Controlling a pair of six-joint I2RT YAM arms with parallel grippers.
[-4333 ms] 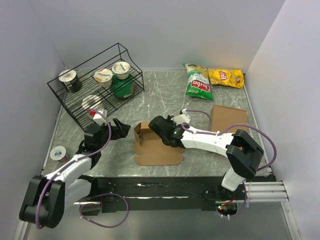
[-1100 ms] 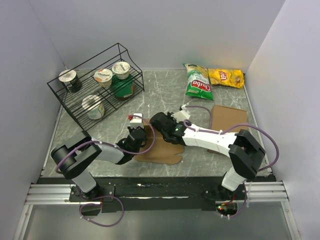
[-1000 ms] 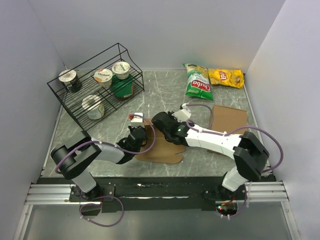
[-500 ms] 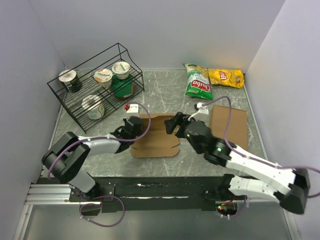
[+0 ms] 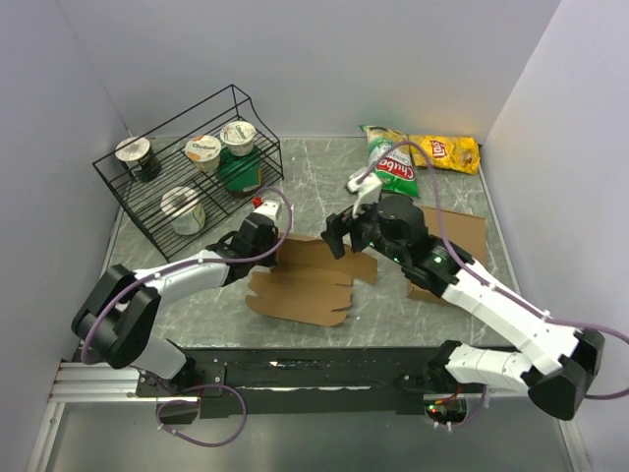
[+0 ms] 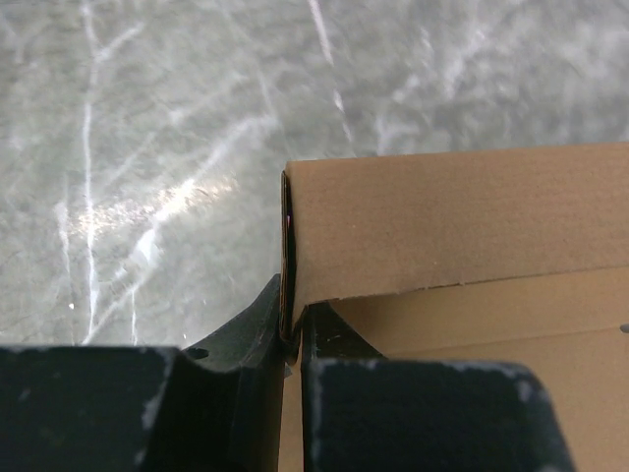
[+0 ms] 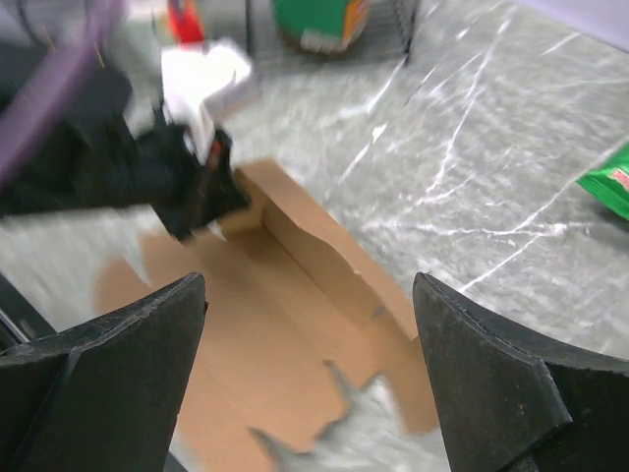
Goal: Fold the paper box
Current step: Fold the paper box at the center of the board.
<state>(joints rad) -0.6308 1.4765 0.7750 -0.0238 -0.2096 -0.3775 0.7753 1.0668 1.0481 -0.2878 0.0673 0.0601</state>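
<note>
With the left end effector [image 6: 292, 332] clamped shut on the upper-left edge of the paper box [image 5: 305, 285], which lies centre-frame on the worktop [image 5: 324, 177], and the right end effector [image 7: 308, 290] wide open and empty above it, the unrestrained box may slide or tear rather than crease.

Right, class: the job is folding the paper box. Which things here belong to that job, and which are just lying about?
In the job:
paper box
left gripper, pinching the box's edge
right gripper, open over the box

Lying about:
wire rack
yogurt cups in the rack
green chip bag
yellow chip bag
plain cardboard slab
</note>
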